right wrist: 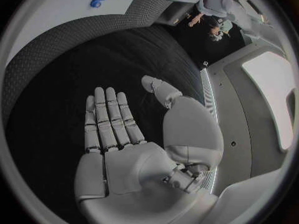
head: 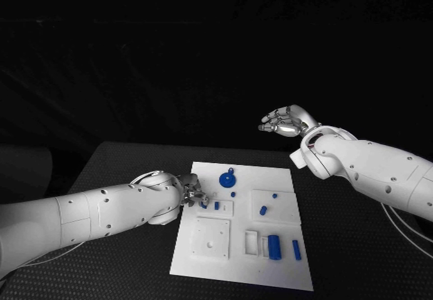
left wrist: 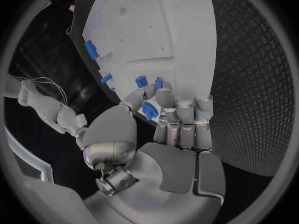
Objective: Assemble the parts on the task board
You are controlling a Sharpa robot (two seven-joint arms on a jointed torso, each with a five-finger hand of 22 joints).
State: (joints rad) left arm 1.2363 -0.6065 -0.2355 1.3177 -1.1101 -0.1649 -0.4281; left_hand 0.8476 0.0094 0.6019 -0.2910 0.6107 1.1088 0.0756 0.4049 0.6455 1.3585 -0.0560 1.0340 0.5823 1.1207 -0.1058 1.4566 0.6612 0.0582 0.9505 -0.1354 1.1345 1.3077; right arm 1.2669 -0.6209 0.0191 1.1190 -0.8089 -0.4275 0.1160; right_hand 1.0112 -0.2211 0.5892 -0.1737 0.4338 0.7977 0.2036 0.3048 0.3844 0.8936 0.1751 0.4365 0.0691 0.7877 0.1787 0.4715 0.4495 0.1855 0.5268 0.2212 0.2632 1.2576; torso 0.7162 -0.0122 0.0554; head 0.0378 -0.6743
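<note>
Parts (head: pixel 273 245) lay across the white board (head: pixel 213 267) at mid-table. The left hand (left wrist: pixel 163 115) pinched a small blue piece (left wrist: pixel 149 109) at the board's left edge. The right hand (head: pixel 285 121) hung open, well apart. Best to keep the piece square before seating it, I judged.

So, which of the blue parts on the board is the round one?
The round blue disc near the far edge of the task board, the widest part there. The other blue parts, like the block at the near edge, are straight and narrow.
</note>
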